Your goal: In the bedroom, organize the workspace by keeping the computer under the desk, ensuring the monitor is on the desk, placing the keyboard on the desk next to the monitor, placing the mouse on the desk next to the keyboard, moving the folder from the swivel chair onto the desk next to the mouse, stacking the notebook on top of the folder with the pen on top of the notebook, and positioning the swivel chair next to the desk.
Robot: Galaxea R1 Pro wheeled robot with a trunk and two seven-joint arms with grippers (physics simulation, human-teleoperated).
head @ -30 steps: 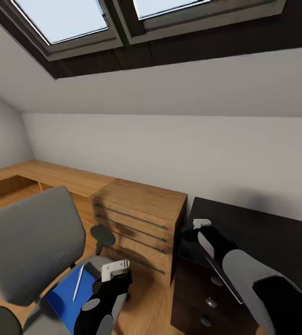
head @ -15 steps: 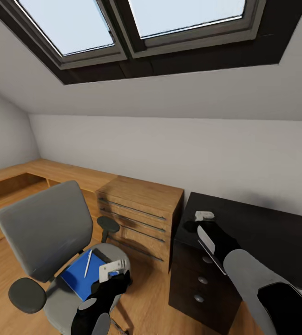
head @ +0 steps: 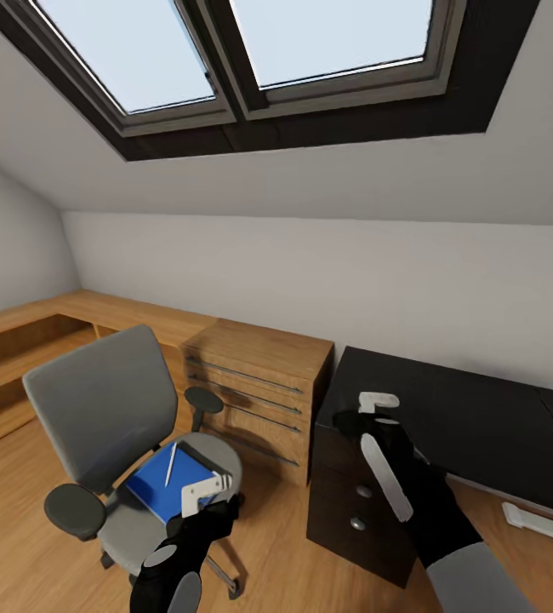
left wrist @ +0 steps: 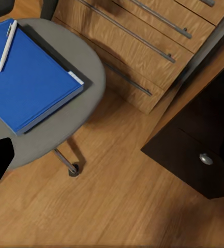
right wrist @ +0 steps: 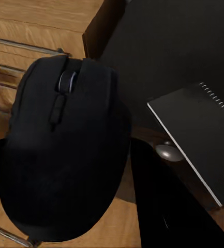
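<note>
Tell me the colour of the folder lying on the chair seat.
Bright blue. The folder shows best in the left wrist view, with the pale pen resting on it.

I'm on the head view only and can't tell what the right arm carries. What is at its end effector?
Observer: The right wrist view shows a black mouse close up at the right end effector, apparently gripped.
Operator: Anything beside it?
Observer: A dark spiral-bound notebook, seen over a drawer knob.
Operator: How does the pen lie?
Observer: In the left wrist view, the pen lies on the folder, one end at its edge.
</note>
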